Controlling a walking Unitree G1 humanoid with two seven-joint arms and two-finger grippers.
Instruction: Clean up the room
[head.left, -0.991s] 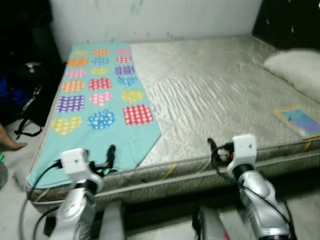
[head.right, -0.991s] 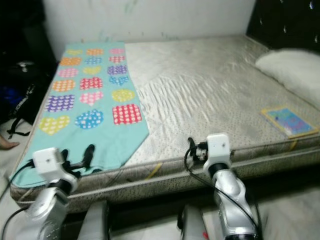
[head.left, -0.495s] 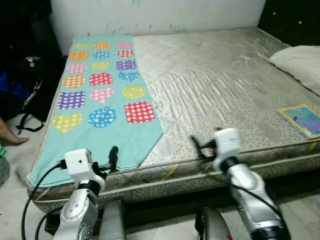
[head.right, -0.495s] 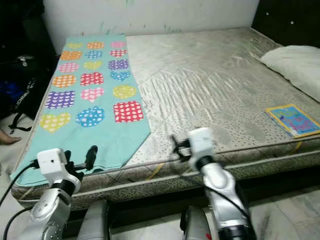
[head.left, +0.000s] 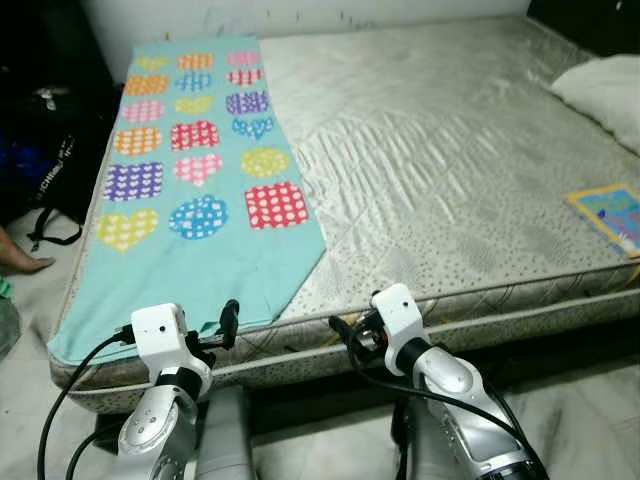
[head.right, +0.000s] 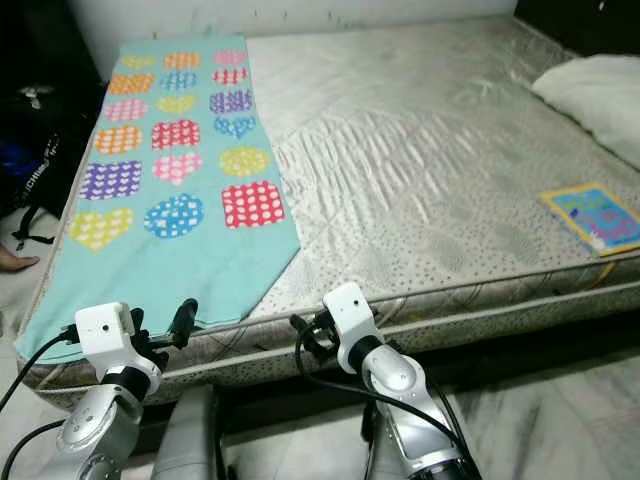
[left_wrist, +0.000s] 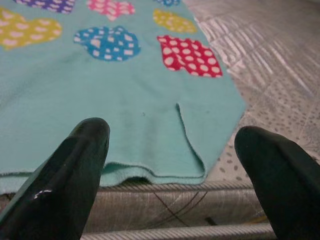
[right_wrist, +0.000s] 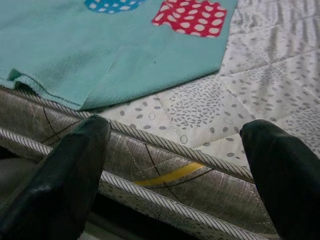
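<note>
A teal blanket (head.left: 190, 190) printed with dotted hearts and squares lies flat along the left side of a bare quilted mattress (head.left: 440, 170). Its near hem (left_wrist: 150, 170) reaches the bed's front edge. My left gripper (head.left: 218, 330) hovers just in front of that hem, open, with nothing between its fingers. My right gripper (head.left: 348, 335) is also open and empty. It sits low at the mattress's front edge, a little right of the blanket's slanted corner (right_wrist: 150, 65).
A white pillow (head.left: 610, 85) lies at the bed's far right. A colourful booklet (head.left: 612, 212) sits near the right front edge. A black bag (head.left: 45, 170) stands on the floor left of the bed, with a person's foot (head.left: 20, 262) beside it.
The camera has come closer and tilted down. My right arm has swung left along the mattress edge toward the blanket's corner. My left gripper holds about the same place at the hem.
</note>
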